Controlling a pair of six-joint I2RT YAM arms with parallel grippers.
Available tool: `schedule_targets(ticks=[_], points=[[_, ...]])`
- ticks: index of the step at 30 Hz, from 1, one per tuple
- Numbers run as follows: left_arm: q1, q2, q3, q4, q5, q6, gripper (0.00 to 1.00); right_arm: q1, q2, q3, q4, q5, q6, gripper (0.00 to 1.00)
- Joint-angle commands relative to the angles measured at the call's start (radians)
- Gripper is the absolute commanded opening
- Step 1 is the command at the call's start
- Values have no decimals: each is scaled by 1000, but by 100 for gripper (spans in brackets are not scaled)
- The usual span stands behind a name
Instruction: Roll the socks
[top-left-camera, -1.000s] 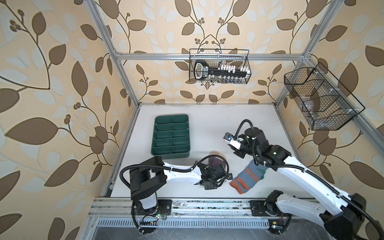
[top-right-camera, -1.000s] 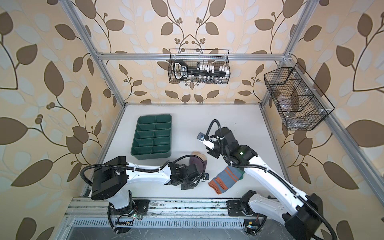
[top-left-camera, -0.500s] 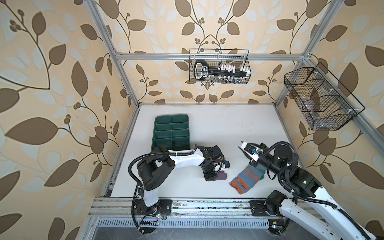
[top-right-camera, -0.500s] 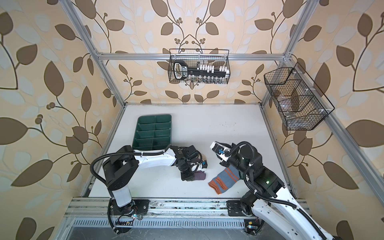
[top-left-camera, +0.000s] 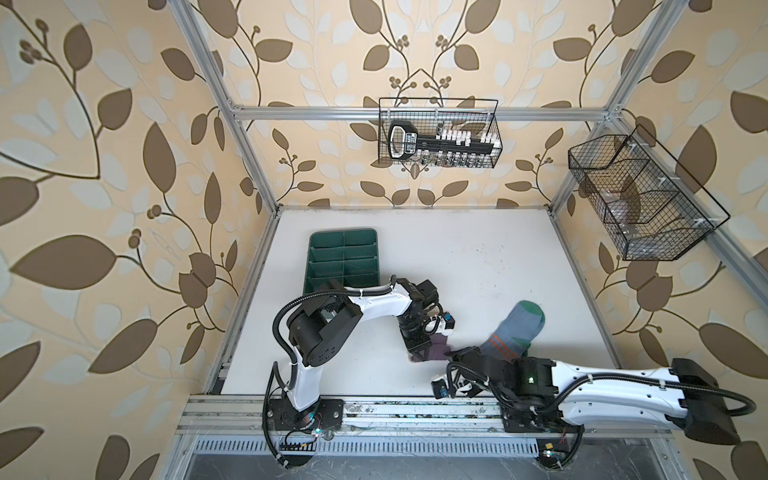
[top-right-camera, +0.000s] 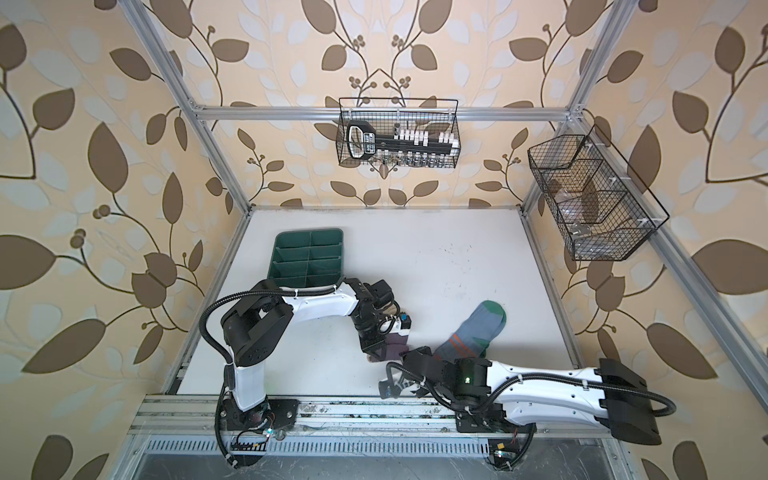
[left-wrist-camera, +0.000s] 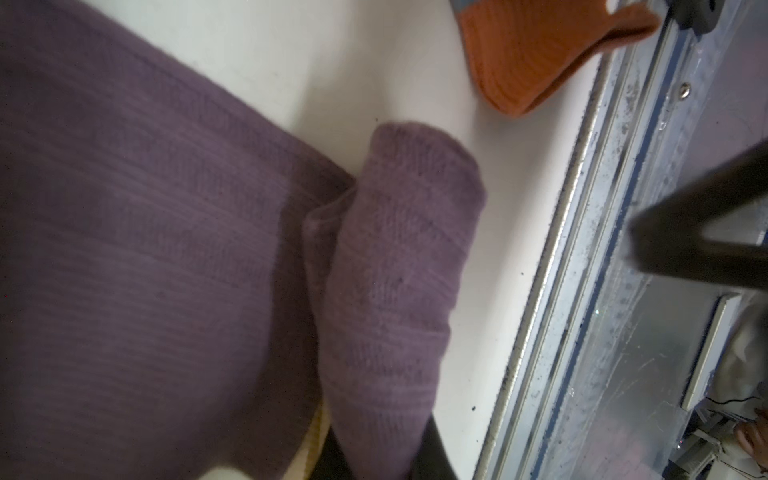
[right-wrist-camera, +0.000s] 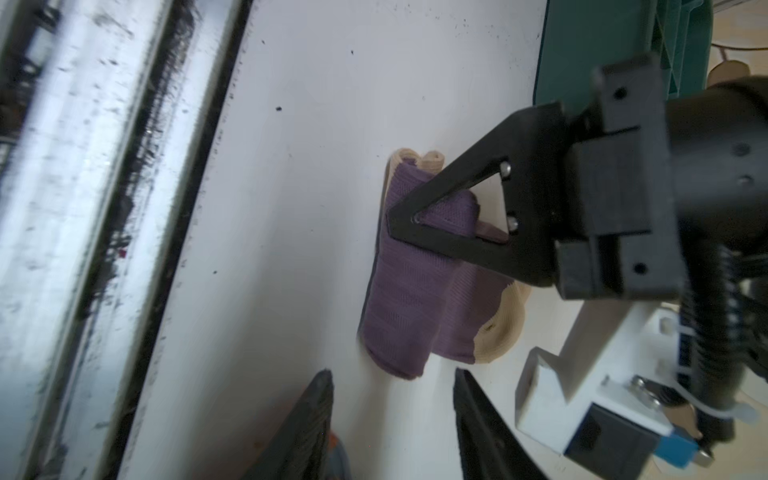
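The left jaws pinch the rolled purple sock (right-wrist-camera: 415, 291) on the bench (right-wrist-camera: 299, 145), beige edges showing beside them. The right jaws stand spread and empty, tips just short of the roll's end, bare bench between them, the front rail (right-wrist-camera: 104, 208) alongside, the grey-blue sock (top-left-camera: 515, 332) behind.

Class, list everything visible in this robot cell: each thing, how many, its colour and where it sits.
purple knit sock with beige ends: one, purple, partly rolled, table front
grey-blue knit sock with orange stripes: one, grey-blue, flat, to its right
green divided plastic tray: one, green, table's left
black wire baskets: two, black, back wall and right wall
white table: one, white, underneath
left end effector: one, black, shut on the purple sock
right end effector: one, black, open, beside the purple sock
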Motion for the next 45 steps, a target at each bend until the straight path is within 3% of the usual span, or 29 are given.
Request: schedule_targets(ticks=[1, 7, 18, 23, 26, 30, 35, 40, 41, 43, 45], points=[[9, 29, 10, -70, -15, 9, 0, -22, 110, -28, 245, 52, -25, 49], [15, 26, 11, -64, -15, 11, 0, -128, 291, -2, 414, 5, -46, 48], [26, -1, 0, -24, -11, 19, 0, -127, 454, 11, 452, -69, -19, 39], [26, -60, -23, 27, -52, 3, 0, -126, 488, 58, 350, -68, 12, 21], [28, -126, -48, 76, -84, -6, 12, -119, 485, 73, 283, -73, 33, 9], [32, -240, -68, 92, -113, 1, 25, -113, 464, 108, 140, -102, 71, 3], [38, -446, -132, 131, -301, -18, 29, -123, 424, 161, -59, -168, 101, 3], [48, -799, -262, 250, -621, -70, 32, -172, 402, 217, -213, -325, 112, 5], [48, -870, -276, 252, -653, -70, 33, -179, 408, 233, -239, -354, 111, 5], [48, -1038, -301, 252, -685, -70, 43, -197, 443, 286, -311, -406, 112, 6], [48, -1175, -309, 229, -634, -50, 53, -213, 487, 345, -367, -449, 108, 7]])
